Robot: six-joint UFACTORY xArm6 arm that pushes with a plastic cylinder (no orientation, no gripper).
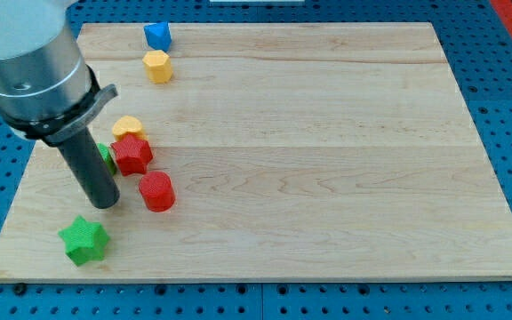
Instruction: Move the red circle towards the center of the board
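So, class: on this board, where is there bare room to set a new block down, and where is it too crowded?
Free: the wooden board from the red circle to the view's right edge. Crowded: the view's left, where my tip stands among the red circle, red star, yellow block, a partly hidden green block and green star. Blue block and yellow hexagon sit top left.

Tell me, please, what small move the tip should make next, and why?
Probably a short push toward the view's right. My tip sits just left of the red circle, apart from it, and the board's center lies to the right and slightly up.
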